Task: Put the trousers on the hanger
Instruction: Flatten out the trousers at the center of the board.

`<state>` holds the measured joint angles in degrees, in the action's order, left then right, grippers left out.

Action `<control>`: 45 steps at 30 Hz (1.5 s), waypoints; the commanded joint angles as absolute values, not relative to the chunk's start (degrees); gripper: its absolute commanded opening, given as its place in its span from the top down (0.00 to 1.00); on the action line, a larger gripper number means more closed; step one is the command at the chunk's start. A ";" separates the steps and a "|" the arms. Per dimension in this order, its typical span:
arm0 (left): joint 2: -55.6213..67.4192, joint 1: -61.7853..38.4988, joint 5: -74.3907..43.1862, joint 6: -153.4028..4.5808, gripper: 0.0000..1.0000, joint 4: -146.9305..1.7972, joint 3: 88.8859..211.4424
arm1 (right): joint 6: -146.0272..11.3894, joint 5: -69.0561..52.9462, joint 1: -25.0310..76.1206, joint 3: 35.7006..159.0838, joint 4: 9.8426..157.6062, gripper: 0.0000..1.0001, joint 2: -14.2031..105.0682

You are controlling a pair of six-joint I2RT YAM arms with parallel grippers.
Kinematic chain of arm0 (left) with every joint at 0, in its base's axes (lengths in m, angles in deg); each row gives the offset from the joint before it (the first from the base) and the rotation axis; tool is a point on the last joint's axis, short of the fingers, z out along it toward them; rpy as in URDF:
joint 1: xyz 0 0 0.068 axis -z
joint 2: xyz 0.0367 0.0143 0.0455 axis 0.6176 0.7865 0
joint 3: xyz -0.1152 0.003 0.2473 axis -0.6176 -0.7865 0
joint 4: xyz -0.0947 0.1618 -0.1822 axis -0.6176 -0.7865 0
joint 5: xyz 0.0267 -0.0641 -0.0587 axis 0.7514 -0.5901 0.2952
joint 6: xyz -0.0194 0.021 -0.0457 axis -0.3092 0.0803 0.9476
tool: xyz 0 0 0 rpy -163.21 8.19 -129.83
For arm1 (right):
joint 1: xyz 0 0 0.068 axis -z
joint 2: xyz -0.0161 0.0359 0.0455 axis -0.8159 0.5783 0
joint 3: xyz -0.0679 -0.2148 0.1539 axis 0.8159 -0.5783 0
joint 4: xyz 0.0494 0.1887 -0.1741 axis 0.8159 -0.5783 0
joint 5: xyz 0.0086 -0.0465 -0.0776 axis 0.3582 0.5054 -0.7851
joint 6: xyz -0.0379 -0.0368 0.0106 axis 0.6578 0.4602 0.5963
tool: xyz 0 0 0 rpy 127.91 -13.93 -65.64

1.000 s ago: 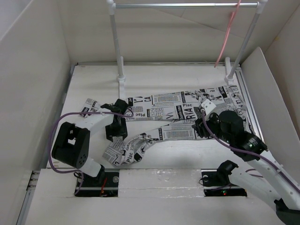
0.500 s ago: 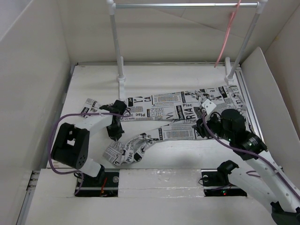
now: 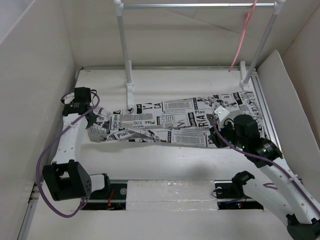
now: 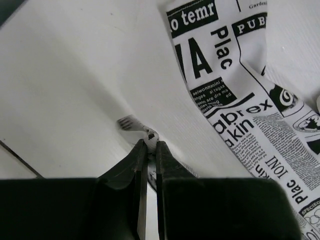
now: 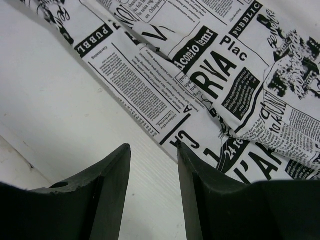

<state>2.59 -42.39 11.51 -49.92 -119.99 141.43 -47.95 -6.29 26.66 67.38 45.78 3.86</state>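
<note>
So the trousers (image 3: 175,122) are lying on the white table (image 3: 165,82), stretched out sideways, with the end of one leg lifted by the left gripper. The wider end is over on the right, near the foot of the right rack post (image 3: 265,40), and the two legs run off to the left, side by side. The newspaper print faces up and there are a few soft wrinkles. The pink hanger (image 3: 243,37) isn't anywhere near them. It hangs by its hook from the silver bar (image 3: 200,5) at the back, close to that right post and well apart from the cloth. The left gripper (image 4: 150,143) is out at the left end of the legs, toward the far left side of the table. In its wrist view the fingers (image 4: 141,160) are pressed almost together, with just a sliver of a slit between them. There's a tiny pale scrap (image 4: 150,134) right at the tips, and it's the end of that leg, pinched between them. The rest of the printed cloth sits off to the side of the fingers in that view, not between them. The right gripper (image 5: 152,146) is down at the near edge of the trousers on the right side. Its fingers are spread apart with bare table showing in the gap, and the cloth's edge comes right up to the tip of one finger (image 5: 192,180). Nothing is held there.
</note>
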 commanded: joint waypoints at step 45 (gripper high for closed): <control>14.63 -50.80 19.20 -52.78 0.19 -116.60 155.52 | -42.67 1.52 31.29 68.08 45.03 1.00 8.56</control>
